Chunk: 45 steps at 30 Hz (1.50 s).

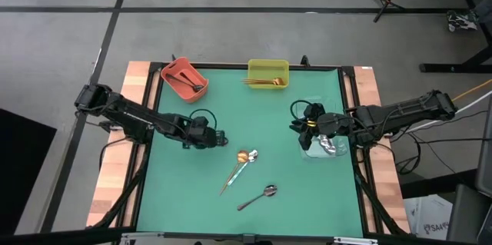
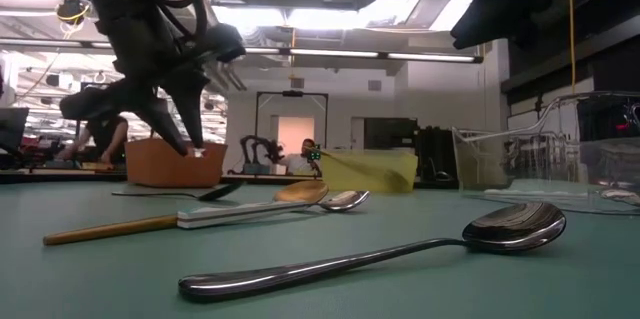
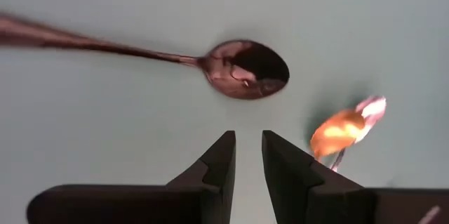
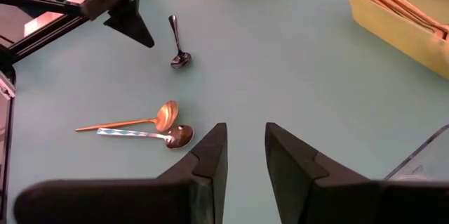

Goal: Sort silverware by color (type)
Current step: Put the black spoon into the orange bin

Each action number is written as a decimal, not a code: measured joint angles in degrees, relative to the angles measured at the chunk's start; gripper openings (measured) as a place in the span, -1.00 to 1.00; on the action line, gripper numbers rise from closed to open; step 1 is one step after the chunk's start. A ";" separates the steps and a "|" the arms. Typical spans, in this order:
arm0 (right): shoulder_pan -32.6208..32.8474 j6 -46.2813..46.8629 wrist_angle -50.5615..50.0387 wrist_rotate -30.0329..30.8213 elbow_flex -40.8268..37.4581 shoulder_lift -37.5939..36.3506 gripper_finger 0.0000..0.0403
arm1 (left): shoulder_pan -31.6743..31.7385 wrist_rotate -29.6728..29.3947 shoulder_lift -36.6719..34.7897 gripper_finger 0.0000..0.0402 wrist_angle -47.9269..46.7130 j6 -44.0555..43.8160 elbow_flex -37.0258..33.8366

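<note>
Left gripper hovers over the green table mat, left of centre, fingers a narrow gap apart and holding nothing. Right gripper sits near the clear plastic bin at the mat's right edge, fingers likewise slightly parted and empty.

Four loose spoons remain on the mat:
- gold spoon with a thin gold handle, bowl touching the next one
- shiny silver spoon with a pale handle, lying alongside the gold one (handles converge toward the front edge)
- dark glossy metal spoon, alone, nearer the front, well apart from the pair
- another dark spoon, by the left gripper

Bins:
- orange plastic bin, back left, holds dark spoons
- yellow plastic bin, back centre, holds gold spoons
- clear bin holds shiny silver pieces
</note>
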 joint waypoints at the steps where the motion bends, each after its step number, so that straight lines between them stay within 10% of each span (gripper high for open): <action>1: -0.02 0.00 0.02 0.01 0.00 0.00 -0.56 | 0.36 -0.03 0.23 -0.67 0.02 -2.23 0.00; 45: 0.00 -2.83 0.00 -0.01 0.00 0.00 -0.56 | 11.18 5.88 6.47 -0.67 -3.63 -22.04 0.02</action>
